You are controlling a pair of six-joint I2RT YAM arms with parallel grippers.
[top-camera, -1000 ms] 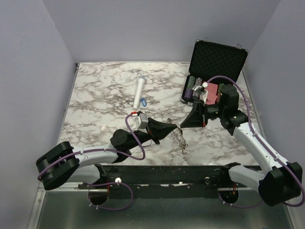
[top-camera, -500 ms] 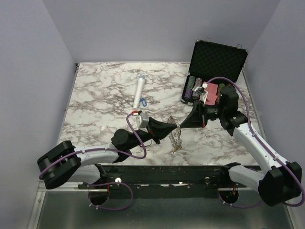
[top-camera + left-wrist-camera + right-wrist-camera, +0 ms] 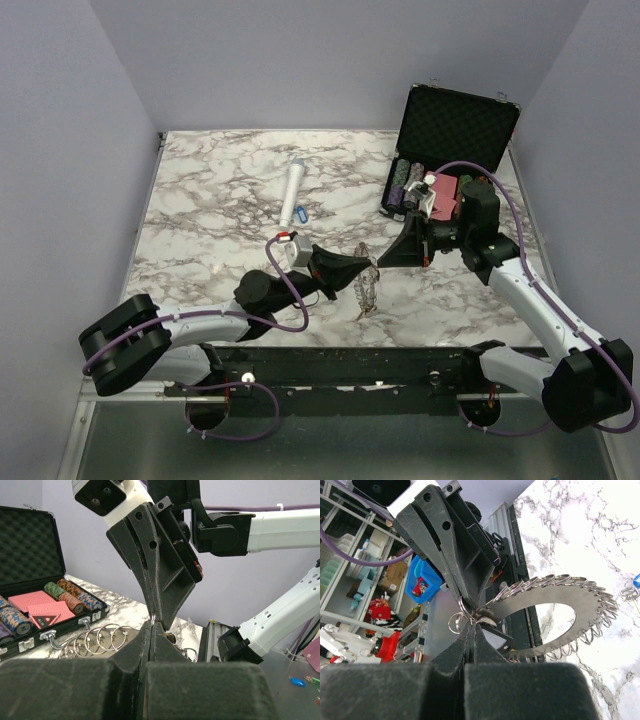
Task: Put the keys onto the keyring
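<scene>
Grey keyring (image 3: pixel 592 605) clamped between left gripper (image 3: pixel 151 624) and right gripper (image 3: pixel 471 625), both closed; blue-tagged key (image 3: pixel 302 213) lies loose on counter (image 3: pixel 200 210), apparently unthreaded.

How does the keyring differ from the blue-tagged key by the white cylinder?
The keyring is held tilted, pinched at its edge by the left gripper and right gripper. The blue-tagged key lies loose and flat on the table. The keyring is far larger, grey and toothed, while the key shows a blue tag.
</scene>
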